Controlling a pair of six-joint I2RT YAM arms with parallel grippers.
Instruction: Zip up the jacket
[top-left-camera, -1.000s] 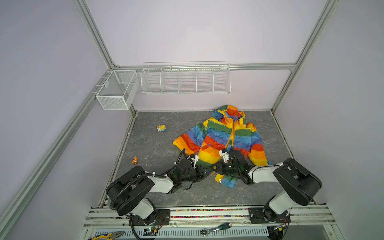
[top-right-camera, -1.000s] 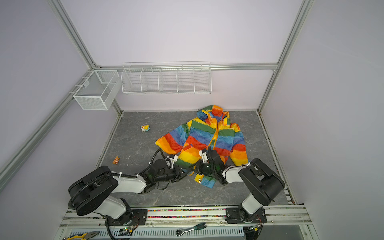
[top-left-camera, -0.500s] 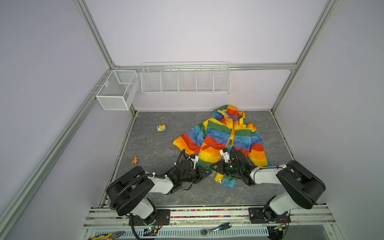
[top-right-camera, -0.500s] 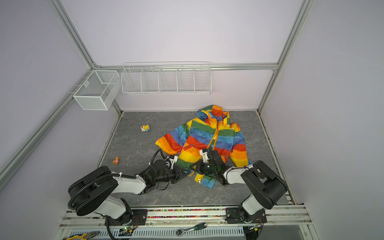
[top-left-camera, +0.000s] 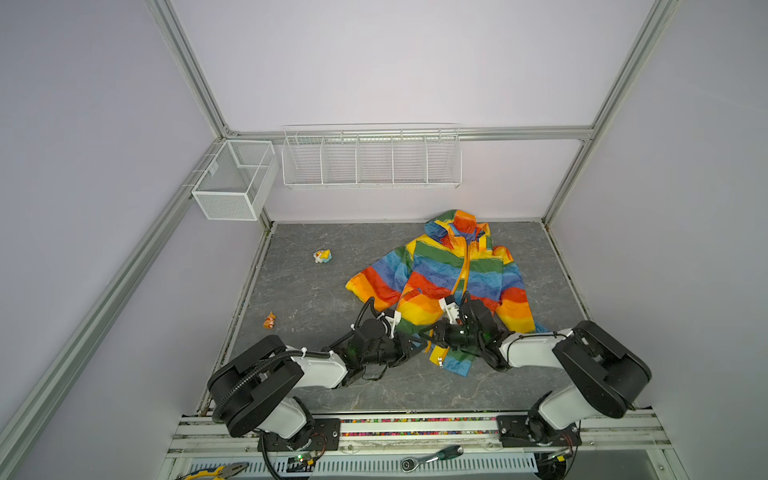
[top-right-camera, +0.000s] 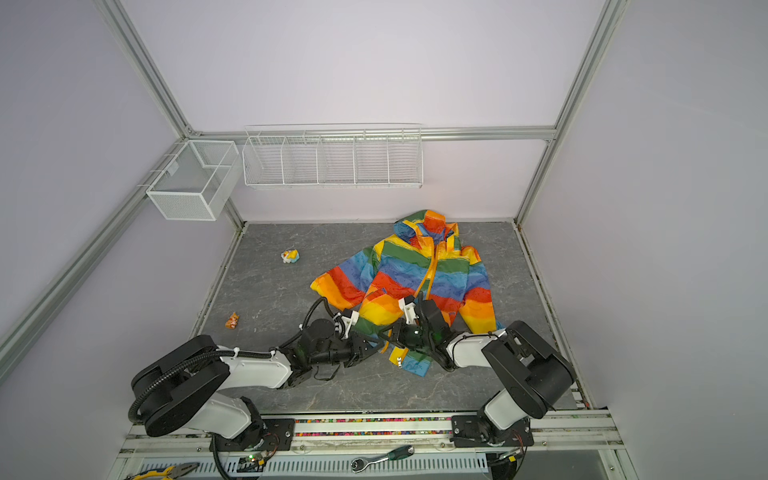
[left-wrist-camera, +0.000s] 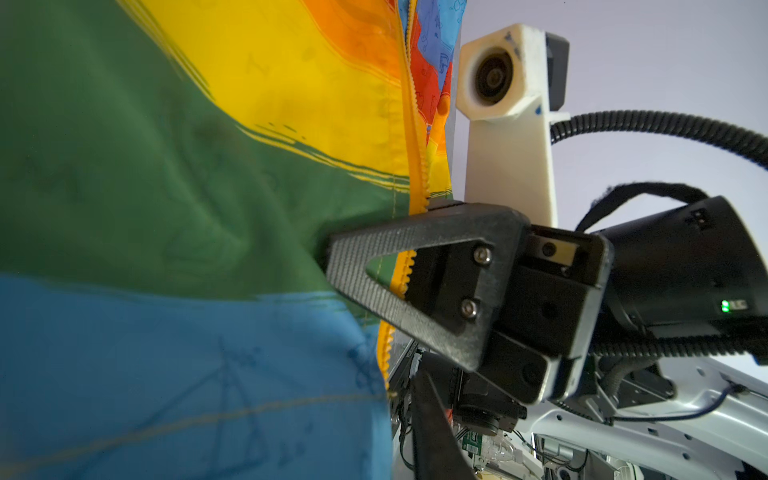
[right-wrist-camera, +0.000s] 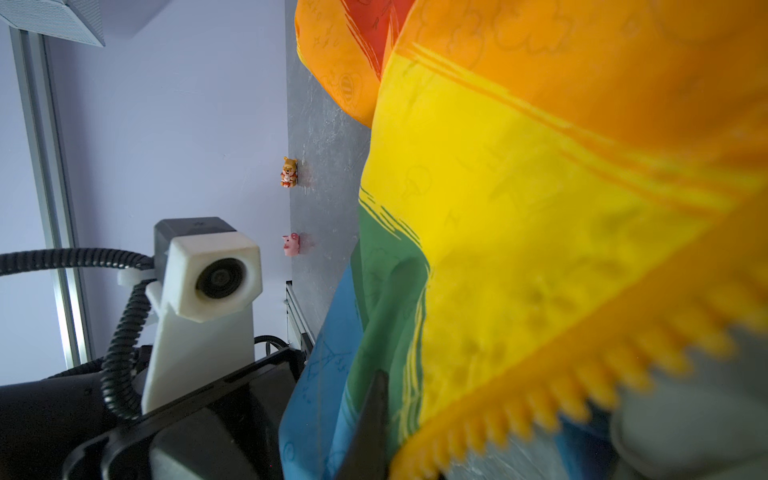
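Your right gripper (left-wrist-camera: 332, 253): clamped on the jacket (top-left-camera: 449, 270) at its lower zipper edge (left-wrist-camera: 415, 166) | your left gripper (top-left-camera: 413, 347): just beside that edge, open or closed cannot be told

Nothing here reads as clean words or numbers. The jacket (top-left-camera: 449, 270) carries faint line doodles printed over its stripes. In the right wrist view a sketched triangle (right-wrist-camera: 322, 365) on the blue has small marks beside it that may be digits, too blurred to make out. In the left wrist view a small green-and-white label (left-wrist-camera: 471, 440) shows among the wiring, its print too small to read. The white camera mount (left-wrist-camera: 509, 166) bears a few blue pen dabs — no letters. At ten o'clock of the bench (top-left-camera: 316, 299), the mesh basket (top-left-camera: 232, 183) wears a little tag (top-left-camera: 213, 168) — I cannot tell what is on it.
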